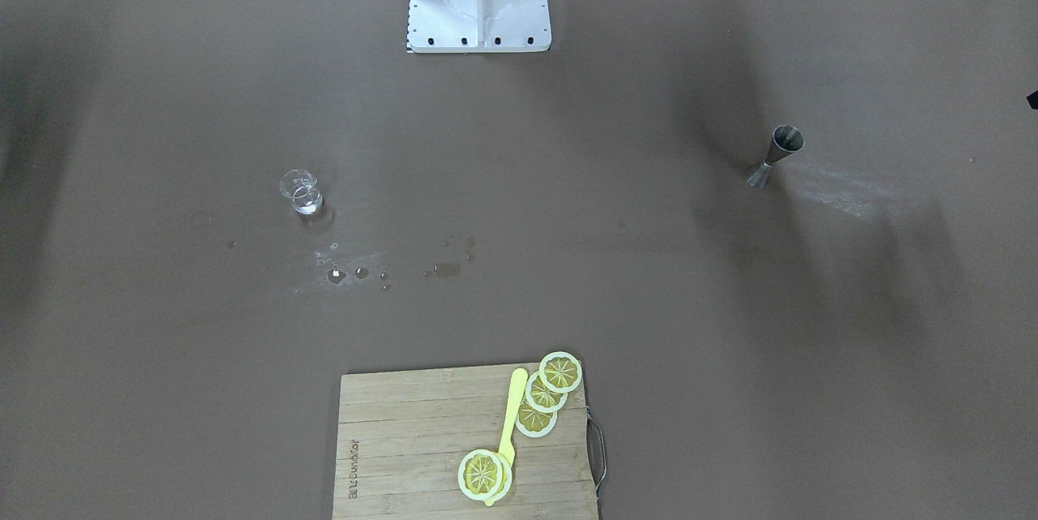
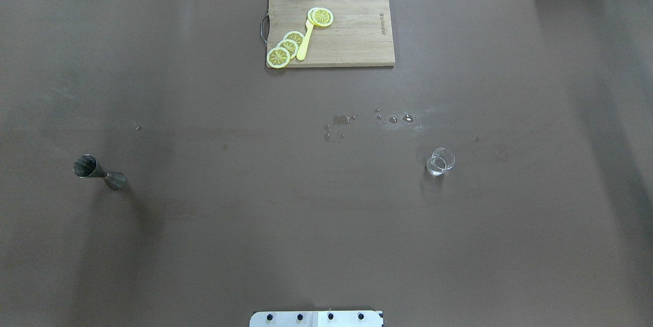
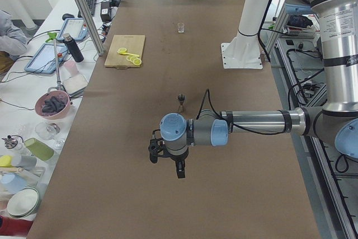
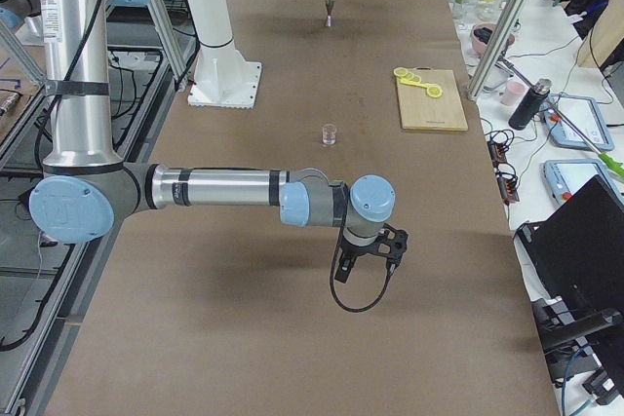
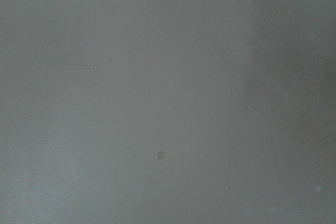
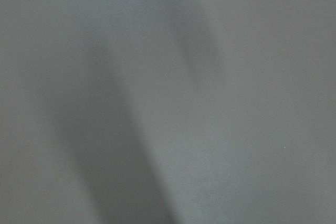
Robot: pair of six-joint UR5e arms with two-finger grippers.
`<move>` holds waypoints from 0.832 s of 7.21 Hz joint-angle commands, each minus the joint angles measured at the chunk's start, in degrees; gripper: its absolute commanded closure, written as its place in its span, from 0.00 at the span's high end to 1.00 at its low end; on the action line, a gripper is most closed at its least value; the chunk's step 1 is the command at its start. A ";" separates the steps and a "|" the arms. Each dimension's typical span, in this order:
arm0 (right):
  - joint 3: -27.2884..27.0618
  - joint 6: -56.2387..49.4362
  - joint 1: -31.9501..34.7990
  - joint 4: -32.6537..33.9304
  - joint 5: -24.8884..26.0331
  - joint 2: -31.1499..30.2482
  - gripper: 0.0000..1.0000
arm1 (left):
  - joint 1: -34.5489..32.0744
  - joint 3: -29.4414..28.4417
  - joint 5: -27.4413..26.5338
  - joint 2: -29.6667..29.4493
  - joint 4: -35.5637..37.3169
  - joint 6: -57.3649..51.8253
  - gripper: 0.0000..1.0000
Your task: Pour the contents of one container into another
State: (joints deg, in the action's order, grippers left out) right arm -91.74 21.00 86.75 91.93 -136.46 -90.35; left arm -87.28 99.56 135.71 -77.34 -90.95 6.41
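Note:
The clear glass beaker (image 1: 302, 192) (image 2: 440, 161) stands upright on the brown table on my right side, with a little clear liquid in it. The steel jigger (image 1: 776, 156) (image 2: 99, 172) stands upright on my left side. My left gripper (image 3: 166, 165) hangs over bare table, nearer the table's end than the jigger (image 3: 181, 102). My right gripper (image 4: 369, 258) hangs over bare table, well short of the beaker (image 4: 330, 134). Both grippers show only in the side views, and both are open. Both wrist views hold only table surface.
A wooden cutting board (image 2: 357, 36) with lemon slices (image 2: 286, 47) and a yellow knife (image 2: 304, 41) lies at the far middle edge. Water drops (image 2: 393, 119) dot the table near the beaker. The robot's white base (image 1: 478, 1) stands at the near edge.

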 commanded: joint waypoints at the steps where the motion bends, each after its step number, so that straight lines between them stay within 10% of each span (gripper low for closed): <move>1: -0.02 0.00 0.00 0.00 -0.03 0.00 1.00 | 0.00 -0.07 0.00 0.00 -0.20 0.01 0.98; 6: -0.02 0.00 0.00 0.00 -0.73 0.00 1.00 | 0.00 -0.07 0.00 0.00 -0.20 0.01 0.98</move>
State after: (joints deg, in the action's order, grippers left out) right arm -91.80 20.98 86.75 91.93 -136.87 -90.35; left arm -87.27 99.49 135.70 -77.34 -91.14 6.39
